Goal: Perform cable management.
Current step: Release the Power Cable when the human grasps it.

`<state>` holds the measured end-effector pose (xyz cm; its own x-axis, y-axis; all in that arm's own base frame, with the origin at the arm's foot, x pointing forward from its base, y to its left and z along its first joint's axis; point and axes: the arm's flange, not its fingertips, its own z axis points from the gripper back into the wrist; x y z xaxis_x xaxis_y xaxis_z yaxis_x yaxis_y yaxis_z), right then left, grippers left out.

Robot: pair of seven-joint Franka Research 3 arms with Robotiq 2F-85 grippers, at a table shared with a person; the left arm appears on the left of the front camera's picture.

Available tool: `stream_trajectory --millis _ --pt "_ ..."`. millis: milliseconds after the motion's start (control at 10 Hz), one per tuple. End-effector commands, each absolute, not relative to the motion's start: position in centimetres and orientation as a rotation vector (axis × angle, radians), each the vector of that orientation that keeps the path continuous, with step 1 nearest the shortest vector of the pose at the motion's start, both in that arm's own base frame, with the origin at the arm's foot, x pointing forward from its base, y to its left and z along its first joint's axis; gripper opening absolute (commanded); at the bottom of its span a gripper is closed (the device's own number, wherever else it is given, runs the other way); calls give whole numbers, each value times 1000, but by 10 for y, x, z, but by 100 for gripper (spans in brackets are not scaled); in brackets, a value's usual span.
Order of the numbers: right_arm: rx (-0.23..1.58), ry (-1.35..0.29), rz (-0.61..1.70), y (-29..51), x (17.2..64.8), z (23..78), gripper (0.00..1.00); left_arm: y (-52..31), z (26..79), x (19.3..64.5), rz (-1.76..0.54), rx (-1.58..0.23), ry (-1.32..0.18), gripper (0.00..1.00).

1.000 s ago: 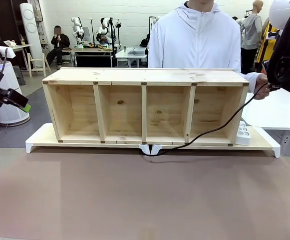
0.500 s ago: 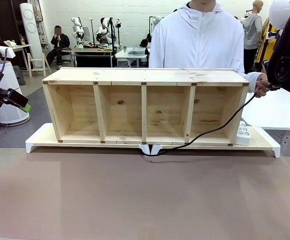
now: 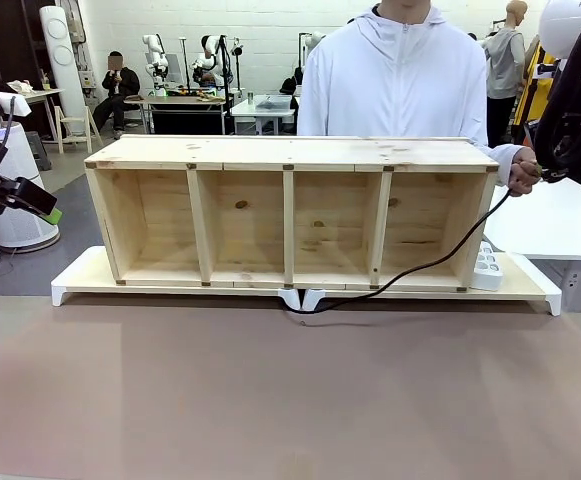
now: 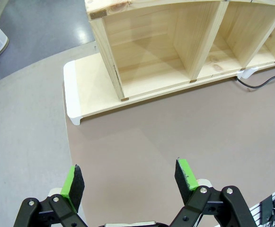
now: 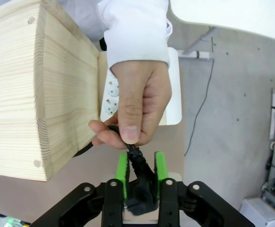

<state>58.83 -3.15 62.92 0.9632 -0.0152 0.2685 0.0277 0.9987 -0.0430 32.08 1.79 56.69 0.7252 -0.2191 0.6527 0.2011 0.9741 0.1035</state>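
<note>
From the front, a long wooden shelf (image 3: 290,210) with four open compartments stands on a low white riser (image 3: 80,282) at the far side of the brown table (image 3: 290,390). A person in a white hooded jacket (image 3: 400,80) stands behind it. The cable (image 3: 410,270) runs from the table just in front of the riser's middle, rises across the rightmost compartment's opening and ends at the person's hand (image 3: 522,172), held beside the shelf's top right corner. The right gripper (image 3: 550,172) sits just beside that hand, too small here to read its jaws. A white power strip (image 3: 487,265) lies on the riser at the shelf's right end. The left gripper (image 3: 32,200) hangs at the picture's left edge, well away from the shelf.

In the left wrist view, the left gripper (image 4: 130,177) hovers above bare table, its green pads (image 4: 185,173) wide apart with nothing between them. The shelf's end compartment and the riser's corner lie ahead, and a loop of the cable (image 4: 260,84) shows at the right edge.

In the right wrist view, the right gripper (image 5: 140,170) has its jaws close on either side of the cable's black plug (image 5: 142,177) (whether they press it or have just eased off cannot be told). The person's hand (image 5: 136,106) pinches the cable (image 5: 131,150) just above the pads, next to the shelf's end panel, with the power strip (image 5: 112,97) behind.
</note>
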Motion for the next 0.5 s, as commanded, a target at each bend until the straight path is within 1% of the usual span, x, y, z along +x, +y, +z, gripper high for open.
stream_trajectory --millis 0,100,200,300,400 --pt "-41 -258 -34 -32 589 631 36 18 566 322 -231 26 -730 100" --pt "-42 -254 -36 -32 589 630 55 18 566 322 -231 26 -730 100" --pt "-45 -254 -34 -31 588 630 50 18 566 322 -231 26 -730 100" --pt "-44 -252 -34 -31 588 630 75 18 566 322 -231 26 -730 100" --pt "-40 -252 -36 -32 589 631 69 18 566 322 -231 26 -730 100"
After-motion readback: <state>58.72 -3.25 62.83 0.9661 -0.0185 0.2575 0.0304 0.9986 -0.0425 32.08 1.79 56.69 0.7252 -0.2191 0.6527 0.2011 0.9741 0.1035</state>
